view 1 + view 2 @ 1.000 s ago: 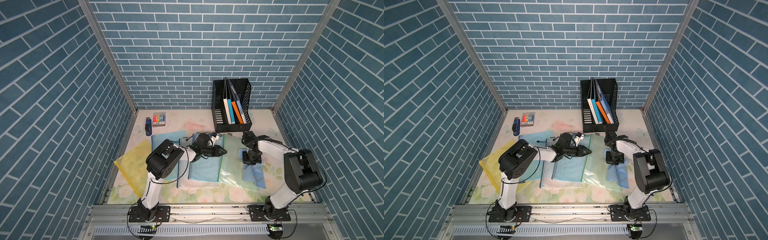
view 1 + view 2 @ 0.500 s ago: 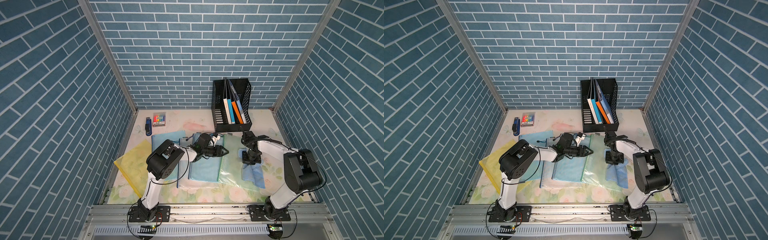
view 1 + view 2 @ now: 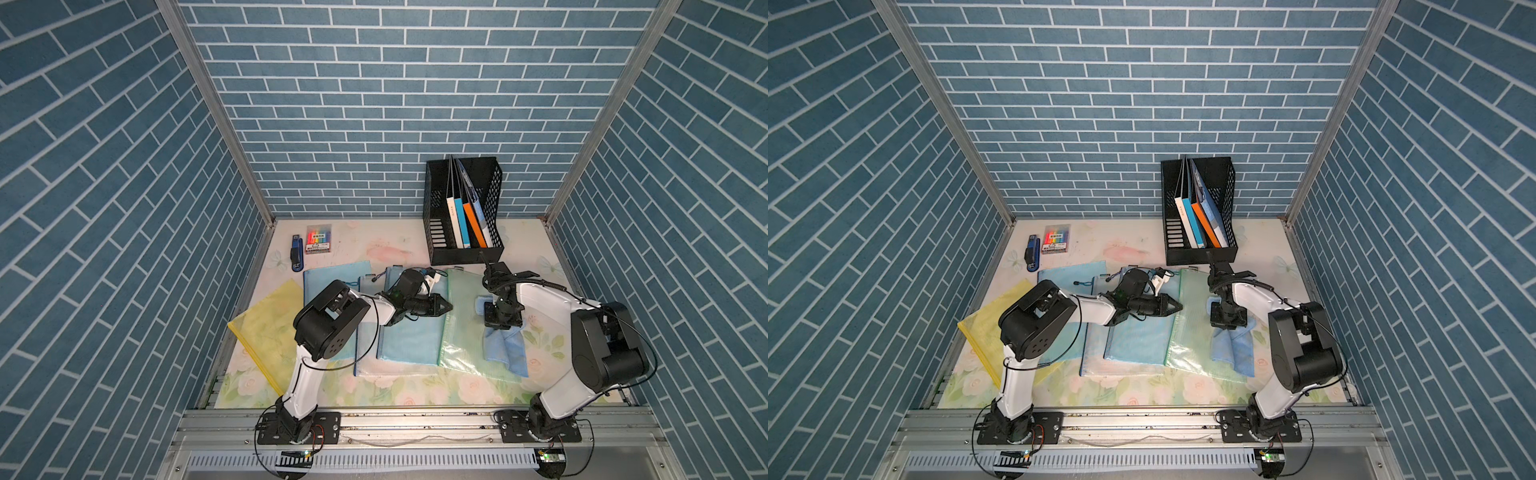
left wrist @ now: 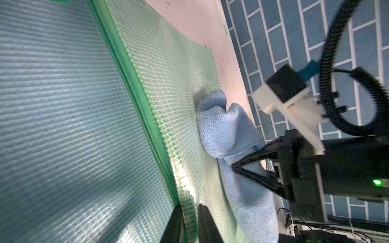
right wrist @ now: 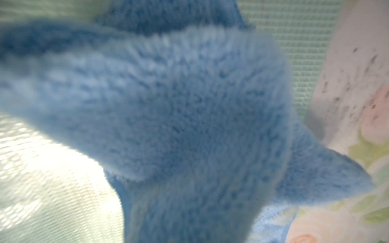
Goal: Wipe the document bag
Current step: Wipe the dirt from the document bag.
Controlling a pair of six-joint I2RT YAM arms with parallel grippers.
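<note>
While left pincer nips the green zip edge of the document bag between its tips, hold that edge down; right pincer: clamped on blue cloth, bag beneath it. Advice: press flat, stroke away from pinned edge.

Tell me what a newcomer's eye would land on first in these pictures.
The two arms meet mid-table. The right gripper clamps a fluffy blue cloth down on the green document bag, while the left gripper pinches that bag's zipper edge. Next comes the black file rack with its bright folders, standing against the back wall.
</note>
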